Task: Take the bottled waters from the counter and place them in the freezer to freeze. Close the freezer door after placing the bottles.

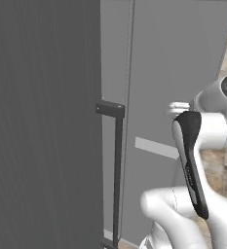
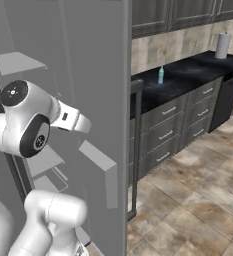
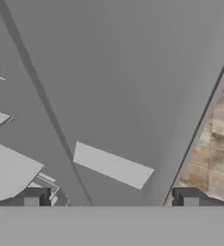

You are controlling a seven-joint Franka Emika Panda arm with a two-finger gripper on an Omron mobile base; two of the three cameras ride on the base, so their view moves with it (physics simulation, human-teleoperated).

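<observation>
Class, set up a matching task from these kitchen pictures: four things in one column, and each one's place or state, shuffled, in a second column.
Things:
1. bottle with green cap
2. paper towel roll
3. freezer door
4. gripper

Places or states:
A. swung open beside the arm
B. jaws wide apart, holding nothing
C. upright at the counter's far end
D. upright on the counter, near the freezer

Pairs: 1-D, 2-C, 3-A, 4-B

Far right in the right base view: a white paper towel roll (image 2: 222,45), upright before a beige stone-look wall (image 2: 180,40). Above, dark wood cabinets (image 2: 180,14) along the top. Lower right, a black appliance front (image 2: 227,101). Underfoot, brown mottled floor tiles (image 2: 198,200).
</observation>
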